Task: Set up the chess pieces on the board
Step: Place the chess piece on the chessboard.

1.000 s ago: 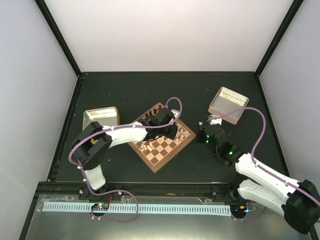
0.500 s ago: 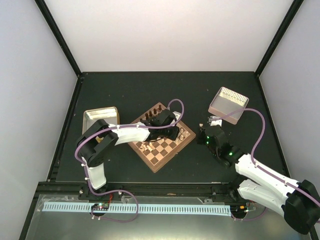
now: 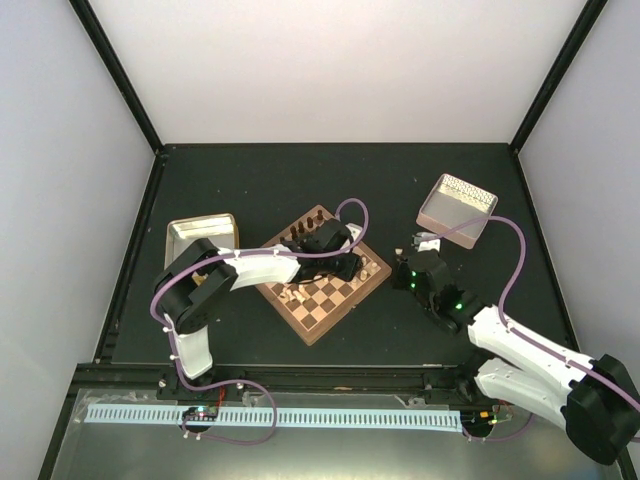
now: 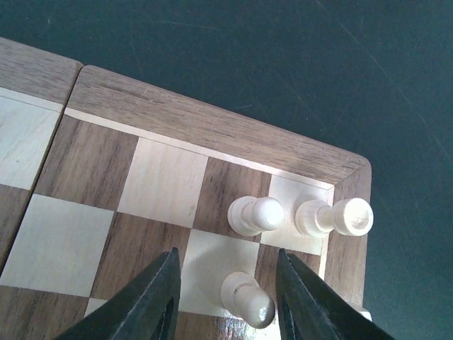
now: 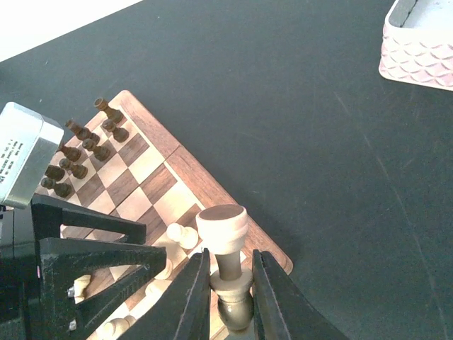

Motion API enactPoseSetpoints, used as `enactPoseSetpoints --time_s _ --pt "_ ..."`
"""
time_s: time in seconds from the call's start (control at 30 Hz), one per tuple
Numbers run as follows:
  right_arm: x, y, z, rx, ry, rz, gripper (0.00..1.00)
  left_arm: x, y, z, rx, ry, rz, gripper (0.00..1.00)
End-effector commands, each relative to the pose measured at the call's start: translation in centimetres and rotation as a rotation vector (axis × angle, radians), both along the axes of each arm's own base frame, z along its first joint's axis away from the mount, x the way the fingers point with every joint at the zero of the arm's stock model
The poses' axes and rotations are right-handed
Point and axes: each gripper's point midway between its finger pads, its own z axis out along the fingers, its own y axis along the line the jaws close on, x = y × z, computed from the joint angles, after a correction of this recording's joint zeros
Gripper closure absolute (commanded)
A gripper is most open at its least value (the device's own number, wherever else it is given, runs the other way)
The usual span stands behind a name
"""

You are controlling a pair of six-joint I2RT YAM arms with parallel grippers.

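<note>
My right hand (image 5: 230, 263) is shut on the narrow stem of a pale chess piece (image 5: 222, 228). I hold it upside down, just beside the right corner of the chessboard (image 4: 212, 131).

My left hand (image 4: 228, 253) is open and holds nothing. Its fingers stand on either side of a pale pawn (image 4: 248, 299) that stands on a square near the board's corner, and neither finger seems to touch it. Just beyond are a second pale pawn (image 4: 255, 214) and, on the corner square, a pale corner piece (image 4: 333, 217).

I judge these turned wooden men to be light, stiff and smooth. With round bodies on small bases, they tip and roll easily. The waist under the head is the best place to hold one, since the head stops it slipping down.

Farther off, dark pieces (image 5: 85, 149) line the board's opposite side. A pinkish bin (image 5: 421, 42) sits well apart on the dark worktop (image 5: 318, 142).
</note>
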Motion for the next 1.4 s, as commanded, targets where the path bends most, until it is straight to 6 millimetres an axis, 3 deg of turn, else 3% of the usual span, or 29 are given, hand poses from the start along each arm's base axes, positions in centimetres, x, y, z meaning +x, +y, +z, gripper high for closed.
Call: enactPoseSetpoints --time_s 0.0,0.2,0.47,0.57,0.7,1.03,1.37 --pt "0.3 0.1 0.4 0.029 -0.015 -0.009 0.82 0.3 -0.5 2.5 -0.043 -0.053 -0.02 0.58" --pt "0.3 0.6 1.2 0.039 -0.029 0.018 0.81 1.3 0.8 4.5 -0.014 -0.132 0.038 0.53" --pt "0.2 0.8 1.0 0.044 -0.02 0.029 0.81 -0.4 -0.4 3.2 -0.028 -0.042 -0.065 0.53" --pt "0.2 0.9 1.0 0.047 -0.018 0.035 0.82 -0.7 -0.6 2.7 -0.022 -0.021 -0.087 0.58" --pt "0.2 1.0 0.8 0.046 -0.013 0.04 0.83 -0.7 -0.6 2.2 0.0 -0.015 -0.092 0.66" --pt "0.2 1.0 1.0 0.051 -0.022 0.039 0.84 -0.4 -0.4 0.4 0.064 0.011 -0.085 0.71" --pt "0.2 1.1 0.7 0.051 -0.017 0.044 0.84 0.5 0.0 0.4 0.09 -0.017 -0.057 0.74"
